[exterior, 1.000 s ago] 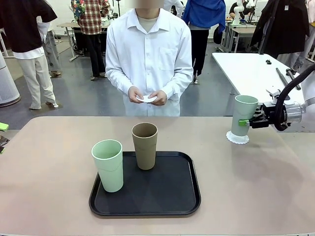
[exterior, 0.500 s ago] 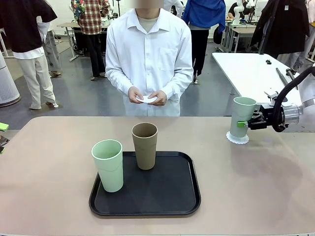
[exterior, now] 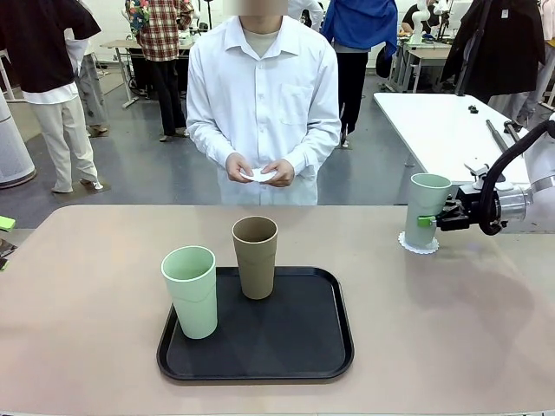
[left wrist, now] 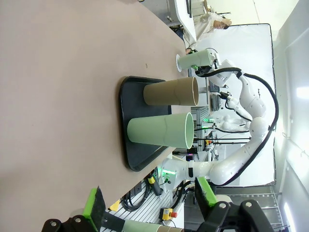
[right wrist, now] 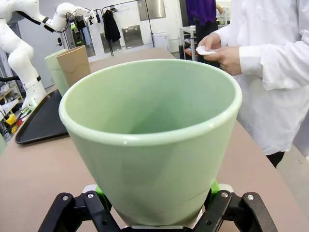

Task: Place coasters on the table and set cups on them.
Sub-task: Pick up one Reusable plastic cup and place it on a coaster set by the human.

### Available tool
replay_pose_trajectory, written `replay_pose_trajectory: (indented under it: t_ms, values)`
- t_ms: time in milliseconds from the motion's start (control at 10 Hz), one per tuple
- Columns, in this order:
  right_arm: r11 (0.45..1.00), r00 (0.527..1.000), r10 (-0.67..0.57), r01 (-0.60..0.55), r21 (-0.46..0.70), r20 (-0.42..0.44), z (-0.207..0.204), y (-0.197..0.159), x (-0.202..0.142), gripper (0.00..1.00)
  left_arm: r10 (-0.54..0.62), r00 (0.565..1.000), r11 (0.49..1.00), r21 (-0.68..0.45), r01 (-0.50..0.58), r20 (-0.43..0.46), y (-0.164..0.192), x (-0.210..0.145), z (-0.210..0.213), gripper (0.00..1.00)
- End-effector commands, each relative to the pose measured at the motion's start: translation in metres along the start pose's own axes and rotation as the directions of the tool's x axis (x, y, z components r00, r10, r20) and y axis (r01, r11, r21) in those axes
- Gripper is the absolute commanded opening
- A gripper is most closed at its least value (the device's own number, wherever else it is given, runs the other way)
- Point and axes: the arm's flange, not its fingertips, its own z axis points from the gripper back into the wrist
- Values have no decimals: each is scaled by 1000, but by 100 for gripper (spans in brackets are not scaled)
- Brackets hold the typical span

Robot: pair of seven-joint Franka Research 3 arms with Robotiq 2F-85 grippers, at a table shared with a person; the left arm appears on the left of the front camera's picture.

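At right of frame, the right pincer (exterior: 427, 221) clasped a mint cup (exterior: 430, 195) standing on a coaster (exterior: 419, 244); the left pincer (left wrist: 149, 195) gaped wide, facing the tray (left wrist: 133, 89).

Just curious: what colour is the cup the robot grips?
Pale mint green cup; clearest in right wrist view.

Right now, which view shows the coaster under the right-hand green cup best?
Front view: the coaster shows its lacy edge clearly beneath the cup. The left wrist view shows it as a tiny, far-off white disc; in the right wrist view the close-up cup covers it.
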Motion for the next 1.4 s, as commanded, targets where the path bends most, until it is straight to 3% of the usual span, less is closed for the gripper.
replay_pose_trajectory:
  t_ms: [0,700,800,1300]
  values:
    - [1000,1000,10,-10,28,-10,1,-5,-1,84,2,1000,1000,-11,-2,9,-1,0,1,100]
    - [999,1000,-7,8,52,-14,-4,-9,-13,84,2,1000,1000,-11,-2,9,-1,0,1,100]
    - [999,1000,-10,11,52,-22,-3,-9,-13,99,2,1000,1000,-11,-2,9,-1,0,1,100]
    - [999,999,-9,12,53,-47,-3,-7,-11,100,2,1000,1000,-11,-2,9,-1,0,1,100]
